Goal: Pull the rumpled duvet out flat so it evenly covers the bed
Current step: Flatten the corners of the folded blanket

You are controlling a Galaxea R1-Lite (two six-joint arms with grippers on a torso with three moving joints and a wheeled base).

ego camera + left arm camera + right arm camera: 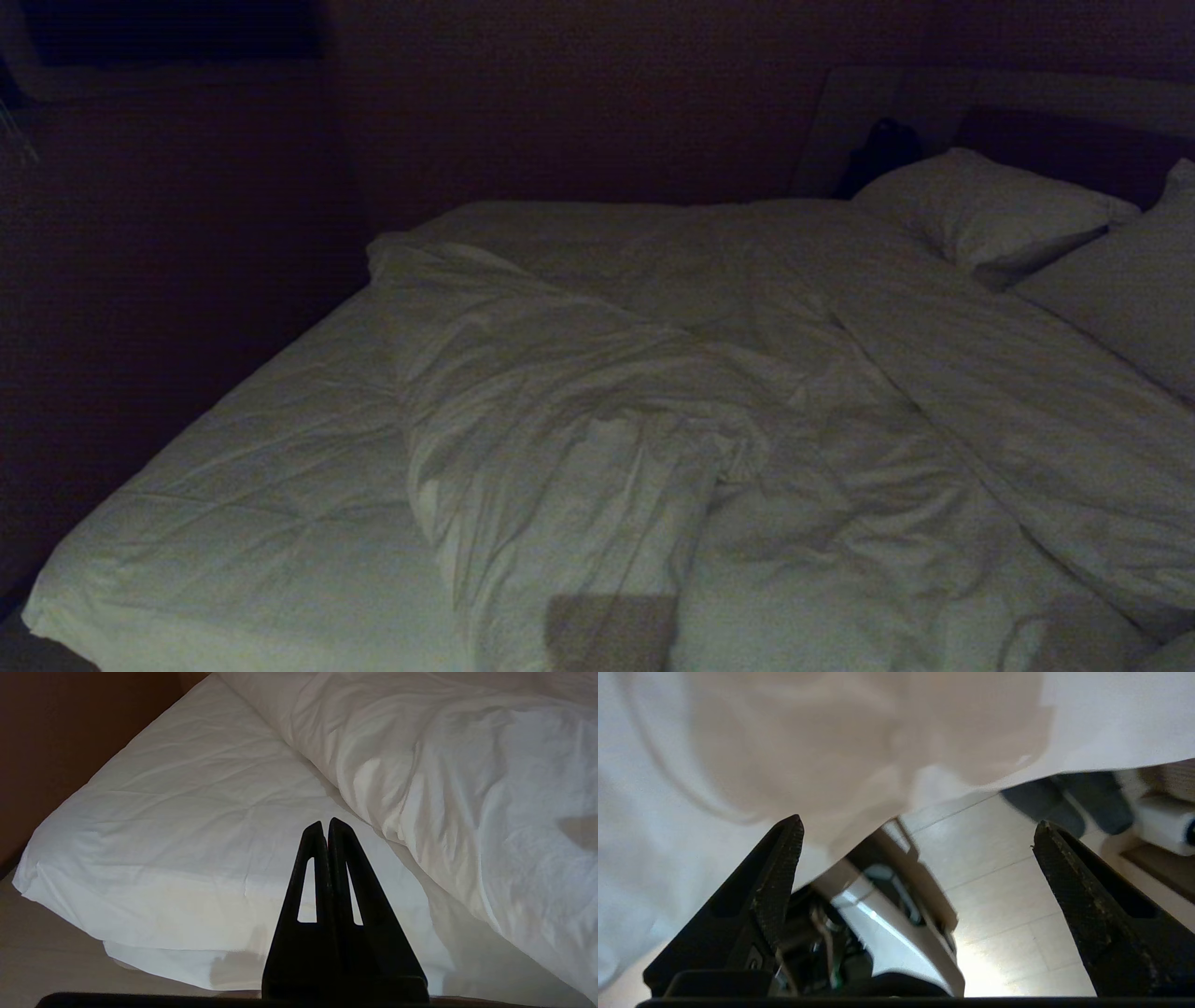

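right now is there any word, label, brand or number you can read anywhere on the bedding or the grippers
None: no readable text in any view.
Puffy white creased duvet: plain.
White diamond-quilted mattress of the bed: plain.
White pillows: plain.
Black left gripper and black right gripper: no markings.

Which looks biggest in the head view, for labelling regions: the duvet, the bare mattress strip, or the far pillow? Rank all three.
1. duvet, spread rumpled across most of the bed.
2. bare mattress strip along the bed's left side.
3. far pillow, though it lies farther from the camera, so its true size is unsure.
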